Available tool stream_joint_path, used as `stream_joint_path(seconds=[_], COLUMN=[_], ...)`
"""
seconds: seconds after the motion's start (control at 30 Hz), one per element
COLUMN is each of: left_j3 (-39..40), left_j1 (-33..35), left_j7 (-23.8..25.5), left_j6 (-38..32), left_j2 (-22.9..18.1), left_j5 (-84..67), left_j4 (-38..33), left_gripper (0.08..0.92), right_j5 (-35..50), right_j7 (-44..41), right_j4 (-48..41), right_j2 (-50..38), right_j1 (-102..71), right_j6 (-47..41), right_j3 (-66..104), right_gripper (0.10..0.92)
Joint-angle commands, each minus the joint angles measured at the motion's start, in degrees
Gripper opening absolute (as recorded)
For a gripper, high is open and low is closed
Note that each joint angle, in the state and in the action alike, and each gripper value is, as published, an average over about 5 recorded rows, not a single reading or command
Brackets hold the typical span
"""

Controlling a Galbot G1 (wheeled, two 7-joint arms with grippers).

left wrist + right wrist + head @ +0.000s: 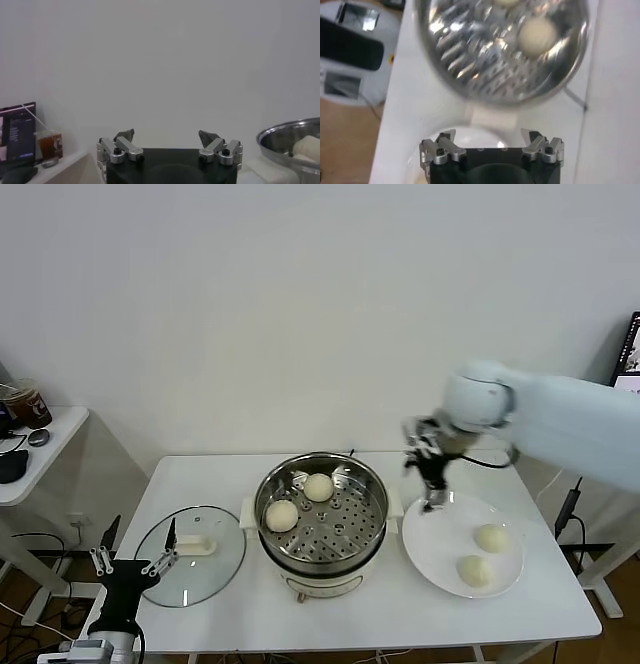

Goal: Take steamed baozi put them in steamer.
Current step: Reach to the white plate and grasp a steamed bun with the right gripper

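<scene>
So the right gripper is hanging fingers-down over the gap between the steamer and the near edge of the white plate, with the white arm reaching in from the right side and bent at the wrist. Its fingers are spread apart with nothing between them. Two baozi sit on the perforated tray, toward the back-left part of the pot, close together but not touching. The other two baozi are on the plate, on its right half, well clear of the gripper. They're round, so no real long axis to speak of. The left gripper is parked high above the table's front-left corner, fingers spread open, just beside the glass lid.
</scene>
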Motion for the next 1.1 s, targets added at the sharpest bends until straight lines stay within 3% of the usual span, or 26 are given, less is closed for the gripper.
stream_joint_path(seconds=[0.03,0.47,0.9,1.1], left_j3=[0.3,-0.2,-1.1,-1.4], left_j1=[0.3,1.2,1.8,1.9], left_j7=[0.0,-0.1,-0.1,-0.1], left_j6=[0.0,0.1,-0.1,-0.2], left_j2=[-0.4,-1.6,-2.0,-2.0], left_j5=[0.7,2.1,2.0,1.9], left_j4=[-0.3,-0.9,-0.8,-0.9], left_gripper=[0.823,0.823,0.823,0.823], right_j5=[-14.9,-20.1,-21.7,-21.6], right_j7=[-2.1,4.3,7.4,7.2], right_j4=[3.2,-3.5,-10.4,-11.2], right_j2=[-15.2,-10.4,-4.2,-2.6], right_j1=[-17.2,-43.7,-48.8,-48.6], right_j6=[8.7,7.9,8.2,7.3], right_j3=[9.6,29.6,34.3,34.2], right_gripper=[0.823,0.823,0.822,0.769])
